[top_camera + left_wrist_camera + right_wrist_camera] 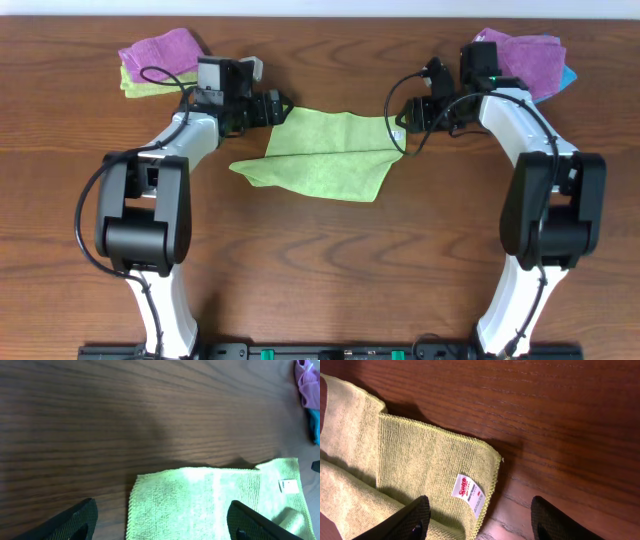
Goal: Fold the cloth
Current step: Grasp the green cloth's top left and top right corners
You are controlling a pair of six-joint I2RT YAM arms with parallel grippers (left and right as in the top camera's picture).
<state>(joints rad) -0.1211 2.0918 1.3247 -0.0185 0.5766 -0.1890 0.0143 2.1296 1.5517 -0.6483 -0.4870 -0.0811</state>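
Note:
The lime-green cloth [330,150] lies on the wooden table between the two arms, with an upper layer folded over a lower one that sticks out toward the back. My left gripper [278,107] hovers open at the cloth's far left corner. In the left wrist view the cloth [215,505] spans the gap between its dark fingers [75,522]. My right gripper [400,118] stands open at the far right corner. In the right wrist view the cloth [410,460] shows its white tag [468,489] between the fingers [555,520]. Neither gripper holds anything.
A purple towel [160,48] sits on a paler yellow-green one [135,82] at the back left. Another purple towel [530,55] with a blue one [568,75] lies at the back right, behind the right arm.

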